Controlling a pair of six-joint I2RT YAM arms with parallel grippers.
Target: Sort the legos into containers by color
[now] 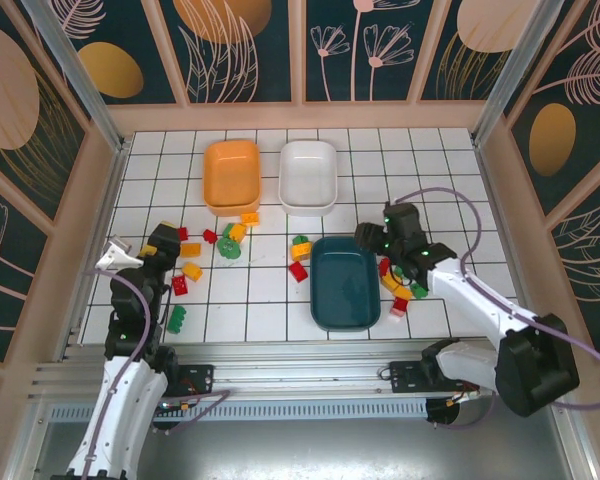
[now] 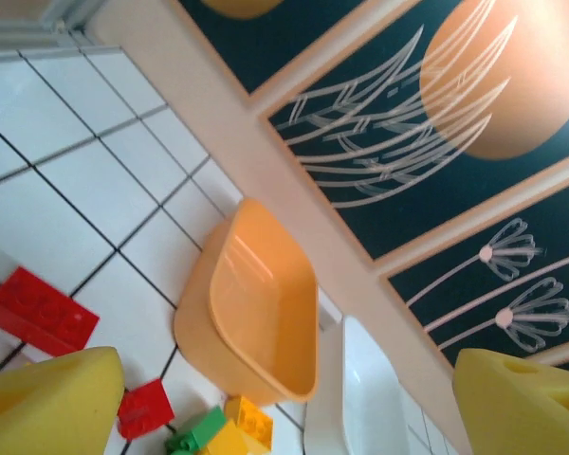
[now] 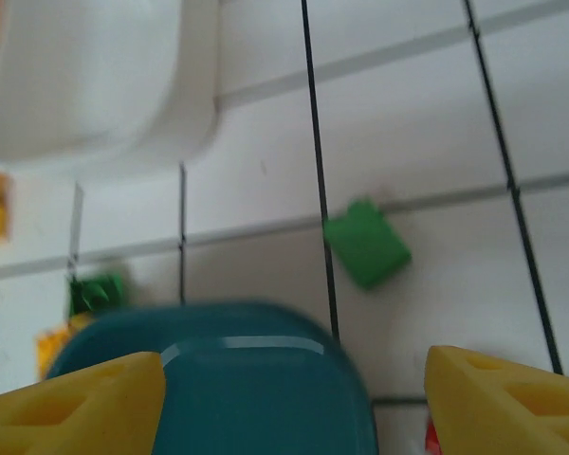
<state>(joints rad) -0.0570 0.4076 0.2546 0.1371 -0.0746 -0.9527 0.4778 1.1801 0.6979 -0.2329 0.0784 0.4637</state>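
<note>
Three containers stand on the tiled table: an orange tray [image 1: 231,175], a white tray [image 1: 308,175] and a dark teal tray [image 1: 345,282]. All three look empty. Red, green and yellow legos lie scattered left of centre [image 1: 192,272], by the teal tray's far left corner [image 1: 300,250] and to its right [image 1: 398,290]. My left gripper [image 1: 163,242] hovers over the left cluster, open, its yellow pads [image 2: 47,403] wide apart. It faces the orange tray [image 2: 256,303] and a red lego [image 2: 38,310]. My right gripper [image 1: 377,240] is open above the teal tray's far end [image 3: 218,389], a green lego [image 3: 365,242] lying just beyond.
A wooden frame and patterned panels wall the table on three sides [image 1: 300,115]. The arm bases sit on a rail along the near edge [image 1: 300,375]. The white tray's corner [image 3: 95,85] lies far left of the right gripper. Bare tiles lie between the two lego clusters [image 1: 265,300].
</note>
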